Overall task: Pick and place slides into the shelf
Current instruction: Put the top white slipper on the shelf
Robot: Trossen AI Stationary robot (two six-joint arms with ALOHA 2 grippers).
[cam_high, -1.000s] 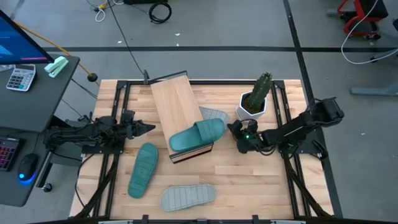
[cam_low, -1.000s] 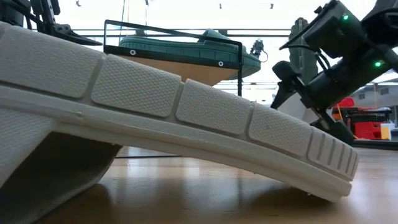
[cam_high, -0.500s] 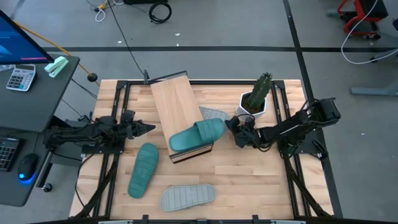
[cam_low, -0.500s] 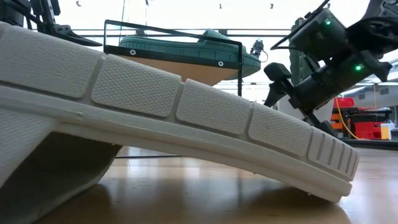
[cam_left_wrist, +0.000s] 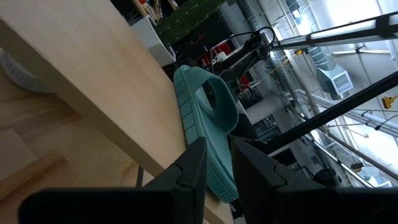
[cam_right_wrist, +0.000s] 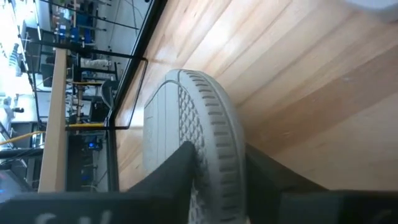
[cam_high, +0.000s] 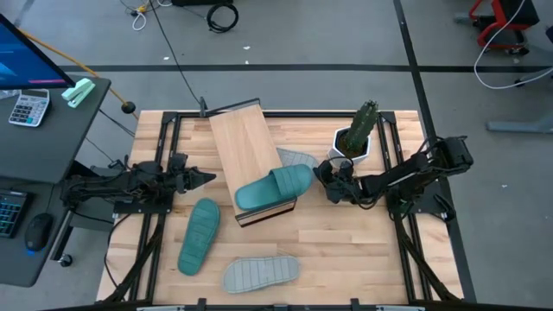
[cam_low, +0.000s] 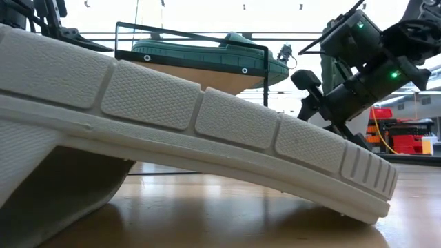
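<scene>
The right gripper [cam_high: 323, 175] now clamps its fingers [cam_right_wrist: 177, 171] on the rim of the grey slide [cam_right_wrist: 196, 121] lying beside the shelf [cam_high: 244, 149]. One teal slide [cam_high: 273, 187] sits on the shelf; another teal slide [cam_high: 199, 235] and another grey slide [cam_high: 260, 273] lie on the tabletop [cam_high: 346, 242]. The left gripper [cam_high: 206, 179] waits left of the shelf, nearly closed and empty.

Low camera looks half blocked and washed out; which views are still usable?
Low view: a pale grey slide fills the foreground, windows behind blown out. High view: evenly lit and unobstructed. Right wrist view: the right gripper is blurred around a grey slide's edge.
</scene>
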